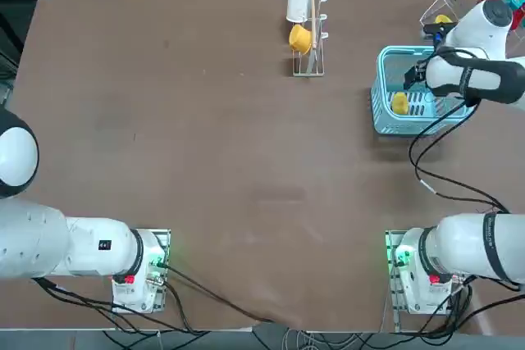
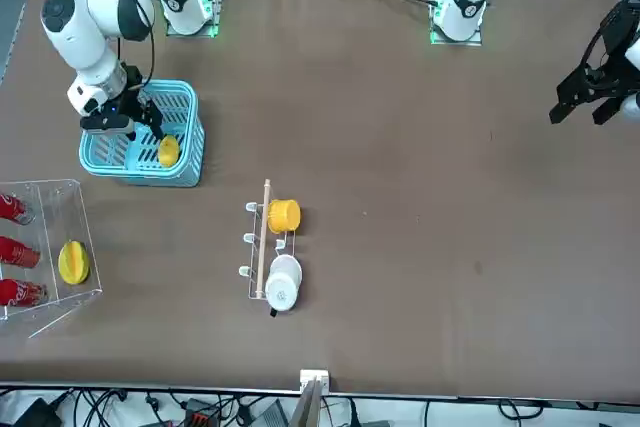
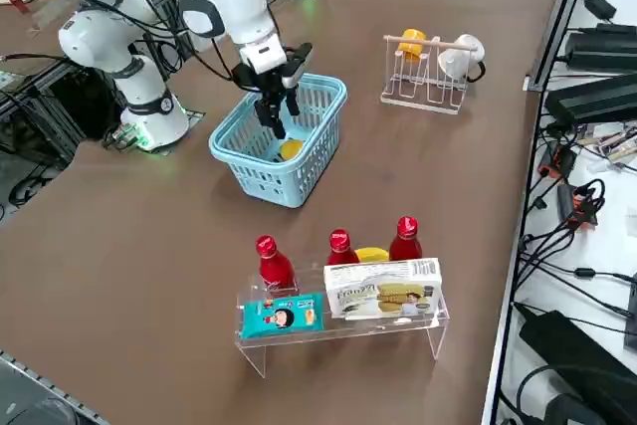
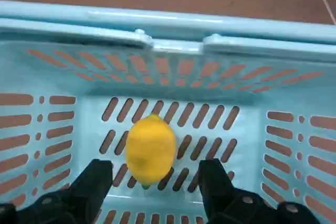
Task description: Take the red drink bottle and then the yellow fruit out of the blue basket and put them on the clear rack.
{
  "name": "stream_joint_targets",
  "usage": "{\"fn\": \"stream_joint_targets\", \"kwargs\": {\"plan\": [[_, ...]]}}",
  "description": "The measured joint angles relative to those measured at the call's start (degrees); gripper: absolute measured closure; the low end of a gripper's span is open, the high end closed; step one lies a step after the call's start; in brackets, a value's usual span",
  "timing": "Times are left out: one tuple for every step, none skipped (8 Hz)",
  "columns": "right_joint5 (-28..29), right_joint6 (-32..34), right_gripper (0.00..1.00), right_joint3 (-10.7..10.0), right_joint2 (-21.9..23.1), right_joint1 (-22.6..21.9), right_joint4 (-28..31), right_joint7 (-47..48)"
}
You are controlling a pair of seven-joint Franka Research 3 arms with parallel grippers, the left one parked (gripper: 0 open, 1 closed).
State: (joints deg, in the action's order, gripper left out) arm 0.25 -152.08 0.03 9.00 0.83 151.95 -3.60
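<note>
Brown tabletop is holding the blue basket (image 1: 385, 116) with only the yellow fruit (image 4: 150, 148) lying on its slotted floor. Red bottles are already standing on the clear rack (image 3: 343, 327), so the fruit step looks to be in hand. Right gripper (image 4: 156, 179) is hanging inside the basket, fingers spread wide either side of the fruit, nothing held. Next: lowering a little, closing on it.
</note>
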Motion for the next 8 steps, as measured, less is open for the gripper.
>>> {"fn": "stream_joint_targets", "kwargs": {"plan": [[0.0, -2.3, 0.0, 0.08, -1.44, -1.09, 0.26, 1.72], [0.0, -4.81, 0.0, 0.22, -3.54, -2.31, 0.41, 3.41], [0.0, -6.69, 0.0, 0.28, -5.75, -3.03, 0.43, 4.11], [0.0, -7.96, 0.0, 0.28, -7.62, -3.18, 0.4, 4.29], [0.0, -8.69, 0.0, 0.26, -8.86, -3.17, 0.37, 4.31], [0.0, -8.93, 0.0, 0.25, -9.55, -3.17, 0.34, 4.37], [0.0, -8.96, 0.0, 0.21, -9.97, -3.17, 0.33, 4.4], [0.0, -8.96, 0.0, 0.17, -10.4, -3.17, 0.33, 4.44]]}}
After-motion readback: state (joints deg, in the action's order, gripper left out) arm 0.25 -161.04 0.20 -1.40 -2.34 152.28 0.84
